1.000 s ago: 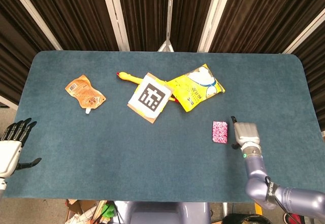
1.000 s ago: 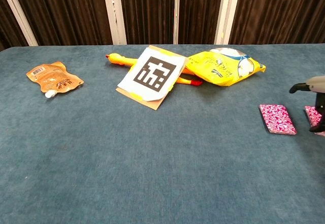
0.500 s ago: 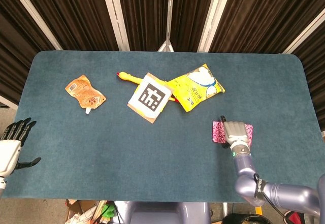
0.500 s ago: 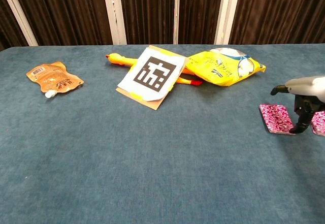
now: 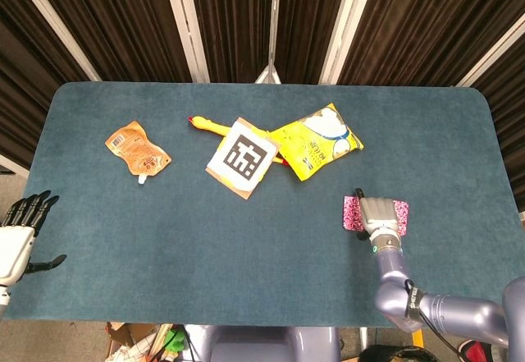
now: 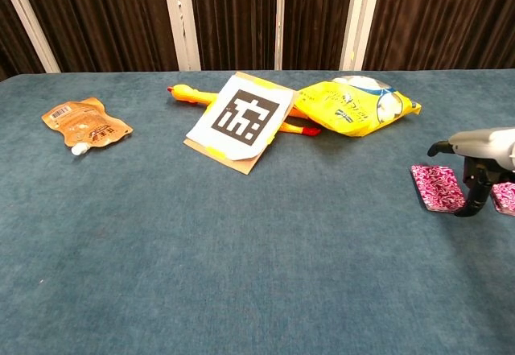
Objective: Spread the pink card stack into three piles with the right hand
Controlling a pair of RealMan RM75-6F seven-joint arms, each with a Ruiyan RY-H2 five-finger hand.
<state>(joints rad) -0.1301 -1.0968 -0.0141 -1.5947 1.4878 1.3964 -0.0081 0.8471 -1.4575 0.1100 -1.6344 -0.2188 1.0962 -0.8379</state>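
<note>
The pink patterned card stack (image 5: 352,213) (image 6: 436,187) lies on the blue table near its right front. A smaller pink pile (image 5: 400,212) (image 6: 506,197) lies just to the right of it. My right hand (image 5: 378,214) (image 6: 479,147) hovers between the two, covering the gap. Its thumb points down by the right edge of the stack, while a finger sticks out to the left beyond the cards. Nothing is lifted. My left hand (image 5: 20,232) hangs off the table's left front corner with fingers spread and nothing in it.
A yellow snack bag (image 5: 321,141), a QR-marked card (image 5: 241,158) over a yellow rubber chicken (image 5: 202,123), and an orange pouch (image 5: 136,149) lie across the far half of the table. The table's right edge (image 5: 502,165) runs well away from the piles.
My right hand came left from beside the stack, uncovering a small pink pile at the right. Since half a second ago it only edged slightly left over the stack.
</note>
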